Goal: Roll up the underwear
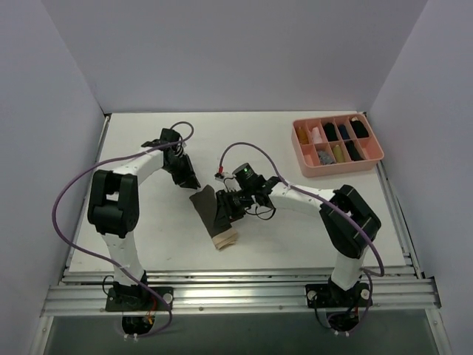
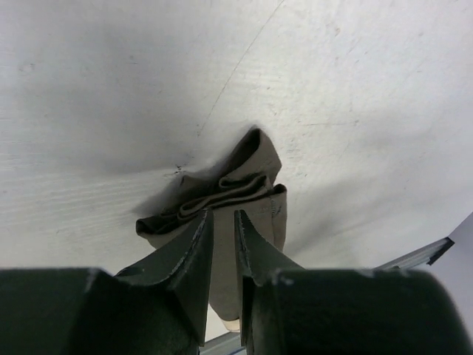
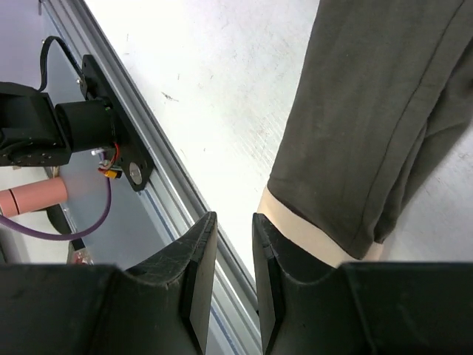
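Pale lavender walls closed in the white table (image 1: pixel 148 237), with a pink compartment tray (image 1: pixel 304 166) at its far right corner. The underwear (image 1: pixel 212 211) lay near the middle of the table, toward the near edge, as a long folded strip. Its tan waistband (image 1: pixel 224 238) was at the end closest to the aluminium rail (image 1: pixel 236 292).

The left gripper (image 1: pixel 189 180) hung at the strip's far end. In its wrist view the jaws stood a narrow slit apart above bunched folds of the underwear (image 2: pixel 244 185), and cloth showed between them. The right gripper (image 1: pixel 228 205) sat over the strip's right side. Its jaws were also only slightly parted, with bare table and rail visible through the gap. One finger lay over the waistband (image 3: pixel 295 222) of the underwear (image 3: pixel 369 111), and it held nothing.

The garment looked light, limp and thin. It would likely sag, crease and unfold as soon as it was released, and it could slide on the smooth table instead of turning over. The waistband appeared to be the firmest part, so it seemed the best edge to grip and start a roll from. Pinching it at both corners would probably keep the roll straight. A single pinch in the middle would likely only gather the cloth into a wad.
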